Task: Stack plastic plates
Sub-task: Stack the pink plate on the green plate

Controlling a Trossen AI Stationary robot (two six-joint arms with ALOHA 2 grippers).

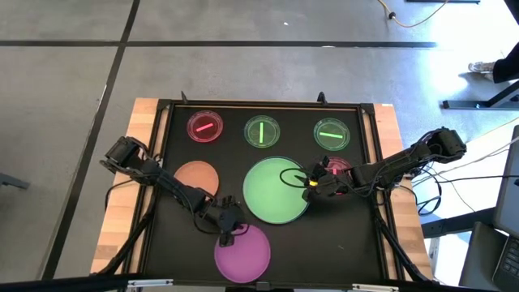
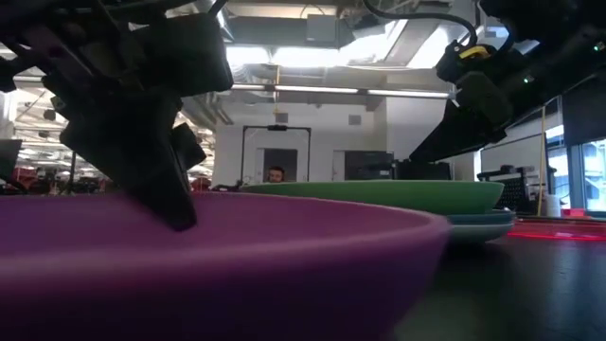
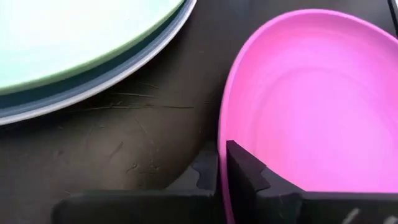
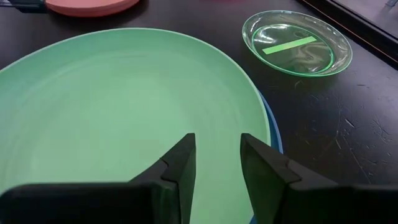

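Note:
A magenta plate (image 1: 242, 253) sits near the table's near edge. My left gripper (image 1: 228, 234) is at its far rim, shut on it. A large green plate (image 1: 276, 191) at the table's middle tops a stack, with a blue plate's edge (image 4: 274, 138) and a white one (image 3: 124, 68) under it. My right gripper (image 4: 217, 155) hovers open above the green plate's right part, touching nothing. An orange plate (image 1: 196, 178) lies flat to the left. Four small translucent dishes lie flat: red (image 1: 204, 127), green (image 1: 262, 130), green (image 1: 332, 133), and red (image 1: 339, 168) under my right arm. My left gripper (image 3: 217, 171) pinches the magenta plate's far rim (image 3: 222, 134), with one finger inside the plate (image 3: 249, 171) and one outside (image 3: 202, 174). The fingers come slanting down from the far left, across the rim. Whether the plate is lifted off the mat does not show.
A raised black frame (image 1: 166, 109) borders the dark mat, with wooden table edges (image 1: 117, 219) outside it. Bare mat lies right of the magenta plate (image 1: 332, 243). In the low view a person (image 2: 275, 175) shows far off in the room behind.

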